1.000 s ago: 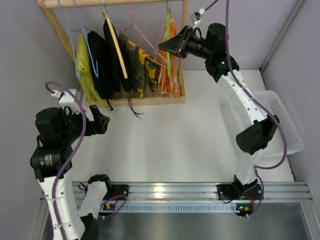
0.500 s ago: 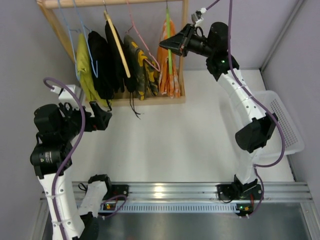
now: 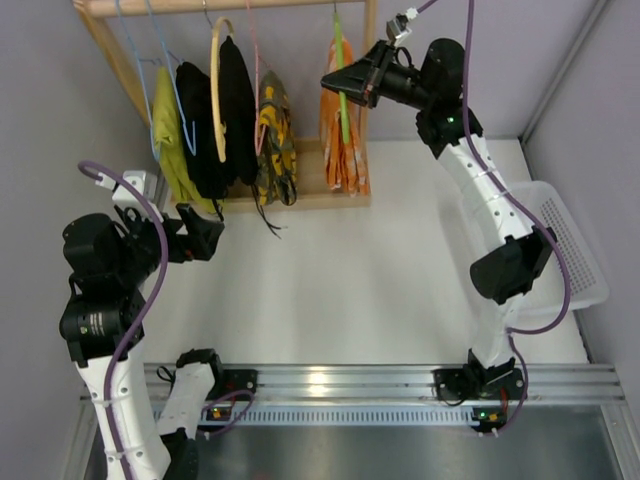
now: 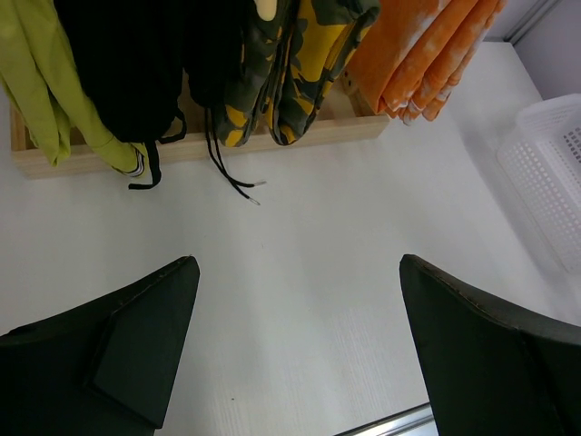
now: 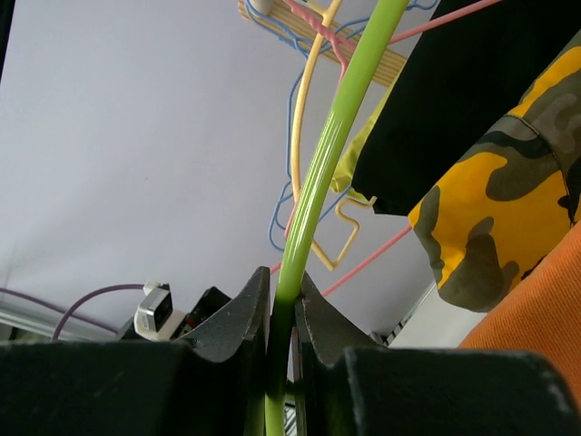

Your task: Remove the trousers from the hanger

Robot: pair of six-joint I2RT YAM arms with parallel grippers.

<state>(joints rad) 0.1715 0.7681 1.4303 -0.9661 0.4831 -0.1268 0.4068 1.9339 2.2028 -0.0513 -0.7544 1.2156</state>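
The right claw [image 5: 281, 282] has just clamped onto the hanger [image 5: 340, 118] at twelve o'clock. The trousers [image 3: 346, 150] hang on it. The left claw [image 4: 295, 272] stands apart, so the hanger seems ready to lift off.

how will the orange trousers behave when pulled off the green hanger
Probably floppy: the trousers hang in long limp folds, so they should sag rather than hold shape. Likely light, since the thin hanger shows no obvious sag under them. With the right gripper shut on the hanger, it should swing less when the cloth is tugged.
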